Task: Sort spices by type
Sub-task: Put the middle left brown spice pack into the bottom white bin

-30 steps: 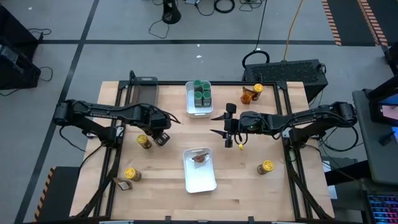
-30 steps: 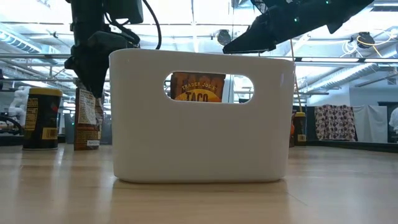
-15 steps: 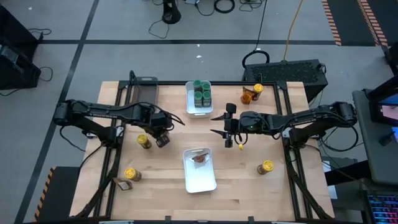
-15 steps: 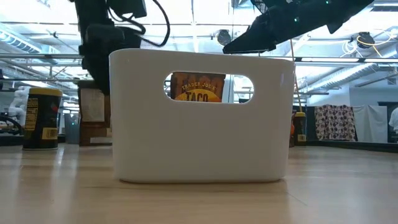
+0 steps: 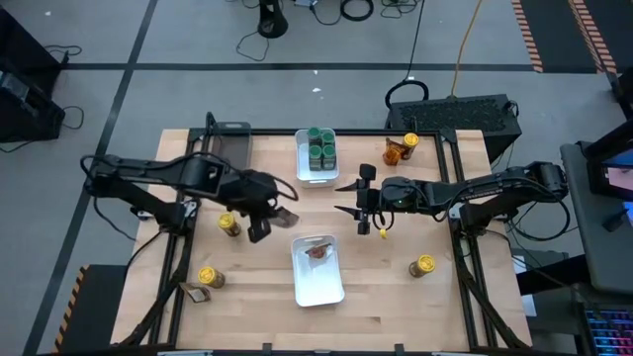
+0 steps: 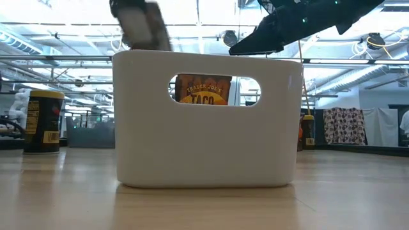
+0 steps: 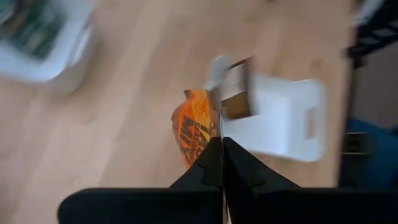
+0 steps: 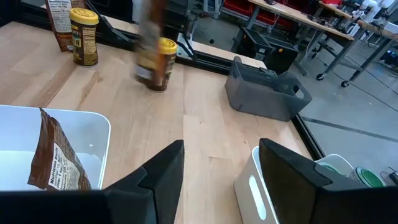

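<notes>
Lettering reading "TRADER JOE'S TACO" shows on the packet (image 6: pixel 203 91) seen through the handle slot of the near white bin (image 6: pixel 204 121) in the low view. The left tool (image 5: pixel 272 220) is clenched on an orange-brown packet (image 7: pixel 198 129), holding it above the wood just beside that bin's far left corner; the bin (image 5: pixel 316 270) holds one packet (image 5: pixel 317 250) at its far end. A yellow-lidded jar (image 5: pixel 228 224) stands just left of the left tool. The right tool (image 5: pixel 351 199) hangs with fingers apart between the two bins, gripping nothing. The far bin (image 5: pixel 302 163) carries green-lidded jars (image 5: pixel 320 145). More yellow-lidded jars (image 5: pixel 422 265) and two packets (image 5: pixel 195 293) sit near the tabletop (image 5: pixel 396 307) edges, leaving bare wood around the near bin.
</notes>
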Robot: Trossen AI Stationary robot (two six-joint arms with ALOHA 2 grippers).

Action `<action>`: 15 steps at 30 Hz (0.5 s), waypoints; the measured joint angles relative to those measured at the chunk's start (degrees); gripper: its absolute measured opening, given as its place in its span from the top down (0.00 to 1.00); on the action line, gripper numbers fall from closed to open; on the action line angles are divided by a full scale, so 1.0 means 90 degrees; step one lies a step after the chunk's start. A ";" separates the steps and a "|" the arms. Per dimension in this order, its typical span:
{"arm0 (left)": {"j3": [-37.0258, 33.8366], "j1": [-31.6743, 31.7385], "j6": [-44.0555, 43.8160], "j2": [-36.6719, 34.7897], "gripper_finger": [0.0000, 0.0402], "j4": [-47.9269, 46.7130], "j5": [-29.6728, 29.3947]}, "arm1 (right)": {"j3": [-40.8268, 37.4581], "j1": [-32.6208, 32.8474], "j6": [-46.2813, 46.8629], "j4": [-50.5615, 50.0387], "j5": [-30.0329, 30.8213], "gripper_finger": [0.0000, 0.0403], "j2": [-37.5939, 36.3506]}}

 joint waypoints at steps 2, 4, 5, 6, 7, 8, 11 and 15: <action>0.0053 -0.0255 0.0032 0.0000 1.00 0.0358 0.0079 | 0.0000 0.0000 0.0000 0.0000 0.0000 0.53 0.0000; 0.0054 -0.0482 0.0115 0.0001 1.00 0.0768 0.0206 | 0.0000 0.0000 0.0000 0.0000 -0.0001 0.53 0.0000; 0.0054 -0.0599 0.0116 0.0002 1.00 0.0963 0.0276 | 0.0000 0.0000 0.0000 0.0000 -0.0002 0.53 0.0000; 0.0054 -0.0698 0.0118 0.0002 1.00 0.1156 0.0311 | 0.0000 0.0000 0.0000 0.0001 0.0000 0.53 0.0000; 0.0054 -0.0791 0.0118 0.0012 1.00 0.1340 0.0342 | 0.0000 0.0000 0.0000 0.0000 0.0000 0.53 0.0000; 0.0054 -0.0871 0.0127 0.0034 1.00 0.1524 0.0375 | 0.0000 0.0000 0.0000 0.0000 0.0000 0.53 0.0000; 0.0054 -0.1116 0.0155 0.0098 1.00 0.1867 0.0392 | 0.0000 0.0002 0.0000 0.0000 0.0000 0.53 0.0000; 0.0054 -0.1341 0.0272 0.0357 1.00 0.2229 0.0395 | 0.0001 0.0001 0.0000 0.0004 -0.0001 0.53 0.0002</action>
